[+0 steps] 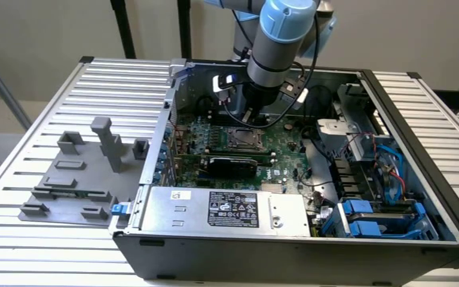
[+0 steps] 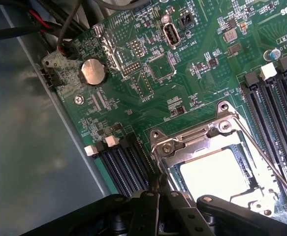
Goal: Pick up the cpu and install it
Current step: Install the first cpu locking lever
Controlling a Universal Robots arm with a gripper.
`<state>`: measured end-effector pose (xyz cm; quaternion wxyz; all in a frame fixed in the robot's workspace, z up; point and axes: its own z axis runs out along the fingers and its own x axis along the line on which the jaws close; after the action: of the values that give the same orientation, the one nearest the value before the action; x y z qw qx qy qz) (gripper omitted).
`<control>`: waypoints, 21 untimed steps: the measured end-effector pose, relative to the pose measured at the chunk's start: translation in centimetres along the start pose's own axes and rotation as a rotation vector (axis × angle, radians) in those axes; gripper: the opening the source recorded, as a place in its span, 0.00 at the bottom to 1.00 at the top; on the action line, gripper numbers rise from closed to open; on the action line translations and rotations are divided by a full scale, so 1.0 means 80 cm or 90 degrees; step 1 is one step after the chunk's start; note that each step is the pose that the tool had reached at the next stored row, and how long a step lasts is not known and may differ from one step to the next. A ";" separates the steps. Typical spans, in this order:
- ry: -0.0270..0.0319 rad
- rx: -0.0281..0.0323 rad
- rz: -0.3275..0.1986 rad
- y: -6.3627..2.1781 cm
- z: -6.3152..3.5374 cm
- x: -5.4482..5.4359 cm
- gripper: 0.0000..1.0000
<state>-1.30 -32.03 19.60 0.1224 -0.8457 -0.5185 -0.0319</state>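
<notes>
Exterior view, read from its left to its right: one grey fixture plate (image 1: 70, 182) with several upright blocks rests on the slatted table (image 1: 22, 149) beside one open computer case (image 1: 293, 251); inside the case lies one green motherboard (image 1: 238, 143), and one robot arm (image 1: 281, 36) reaches down over its one metal-framed socket (image 1: 240, 139). Blue-tabbed drive carriers (image 1: 369, 218), at least two, occupy the case's near corner at the exterior view's right. In the wrist view, one round coin battery (image 2: 92, 73) sits on the board, dark memory slots (image 2: 121, 164) flank the socket frame (image 2: 217, 142) on two sides, and the cpu (image 2: 213, 173) appears as one pale, bright square already lying within that frame. The gripper (image 2: 159, 189) hangs just at the frame's edge, its fingers clenched together with nothing visible between them. Judged from this arrangement, good practice is to confirm that the chip lies flat and square inside the frame, and to keep the closed fingertips off the frame's thin lever wire (image 2: 269, 164).
</notes>
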 end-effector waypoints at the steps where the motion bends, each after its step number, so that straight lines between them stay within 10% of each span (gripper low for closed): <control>1: 0.0002 0.0001 0.000 0.000 0.000 0.000 0.11; 21: 0.0066 0.0089 0.001 0.009 -0.002 0.000 0.11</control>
<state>-0.63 -32.43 19.63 0.1310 -0.8448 -0.5177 -0.0326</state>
